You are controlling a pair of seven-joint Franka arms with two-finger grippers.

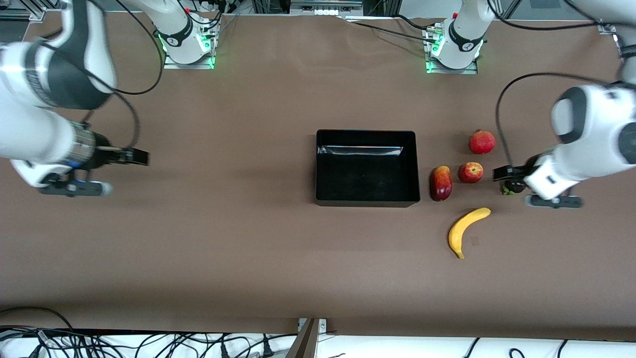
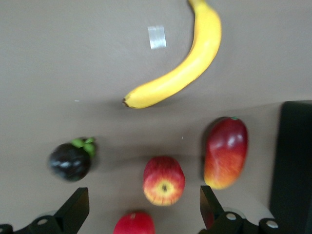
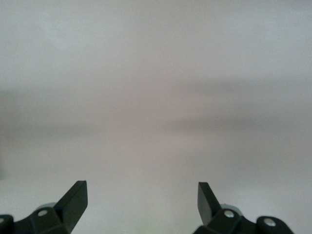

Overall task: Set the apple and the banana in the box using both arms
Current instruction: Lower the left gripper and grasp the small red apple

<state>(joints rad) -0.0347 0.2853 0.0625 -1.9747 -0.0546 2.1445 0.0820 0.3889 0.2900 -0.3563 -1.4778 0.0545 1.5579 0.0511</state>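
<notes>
The black box [image 1: 366, 133] stands mid-table, empty. The apple [image 1: 470, 172] lies beside it toward the left arm's end, and the banana [image 1: 467, 230] lies nearer the front camera than the apple. My left gripper [image 1: 502, 173] is open and empty, hovering beside the apple over a dark round fruit. In the left wrist view its open jaws [image 2: 142, 195] frame the apple [image 2: 164, 180], with the banana [image 2: 180, 73] and the box wall [image 2: 295, 165] also showing. My right gripper [image 1: 139, 157] is open and empty over bare table toward the right arm's end; the right wrist view [image 3: 141, 187] shows only table.
A dark red-and-orange elongated fruit [image 1: 440, 183] lies between the box and the apple. A plain red crowned ball [image 1: 482, 142] lies farther from the front camera than the apple. A dark purple fruit with green leaves [image 1: 512, 187] sits under the left gripper.
</notes>
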